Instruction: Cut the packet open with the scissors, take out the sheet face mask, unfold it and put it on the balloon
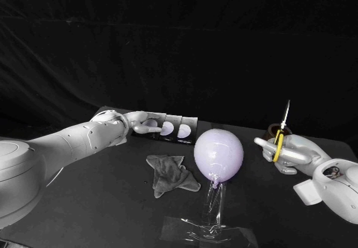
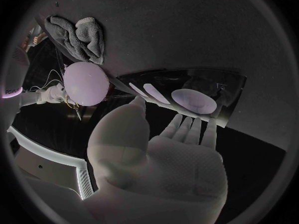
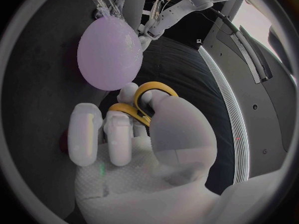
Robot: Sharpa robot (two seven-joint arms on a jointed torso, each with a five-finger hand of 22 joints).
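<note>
Early stage, by the look of it: right hand [image 1: 291,152] grips the yellow-handled scissors [image 1: 282,129], blades up, well apart from the packet [image 1: 168,126]. Packet lies apparently uncut at the table's [image 1: 104,217] far side, and the balloon [image 1: 219,150] is bare. Left hand [image 1: 138,121] touches the packet's end, but I can't tell whether it pinches it or only rests there.

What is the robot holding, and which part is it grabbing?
The right hand holds the scissors by their yellow handles, blades pointing up. The left hand is at the edge of the packet, but whether it grips it cannot be told.
</note>
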